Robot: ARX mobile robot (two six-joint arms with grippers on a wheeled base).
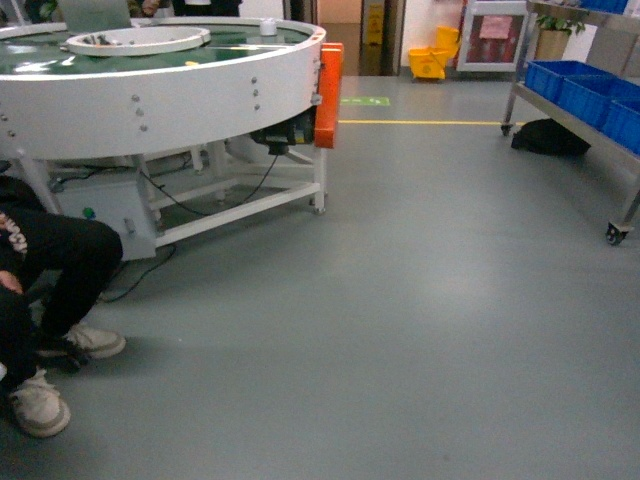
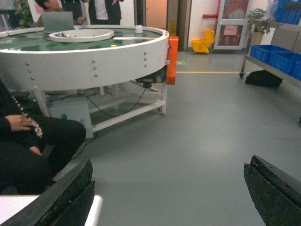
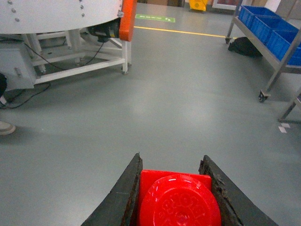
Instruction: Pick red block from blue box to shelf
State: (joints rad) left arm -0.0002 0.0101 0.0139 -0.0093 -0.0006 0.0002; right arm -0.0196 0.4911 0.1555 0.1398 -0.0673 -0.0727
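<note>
Grey floor [image 1: 420, 330] fills most of the head view, bare between the robot and everything else. Round white conveyor table [image 1: 150, 90] stands at left on a white frame, an orange guard [image 1: 330, 80] on its edge, cables trailing beneath. Steel shelf [image 1: 575, 110] on castors runs along the right edge, well apart from the robot, its tier carrying bright blue ribbed crates [image 1: 585, 90]; a black bag [image 1: 548, 138] lies under it. Seated person in black [image 1: 45, 270], white trainers, at lower left, near the left arm. Yellow mop bucket [image 1: 433, 58] far back by the doorway. Pale turquoise box: not in any view. Left gripper [image 2: 167, 193] hangs with its black fingers [image 2: 70, 197] spread wide and nothing between them. Right gripper [image 3: 174, 193] is clamped on the red block [image 3: 176, 200], one round stud facing the wrist camera, fingers pressed to both flanks. Judged stage: block lifted out, carry to the shelf under way. Risks: the grip looks to bear on smooth plastic sides only, so a jolt while driving could let the brick slide; the crates crowd the visible tier, so a free spot for the drop may be tight; the post could catch the arm on approach.
</note>
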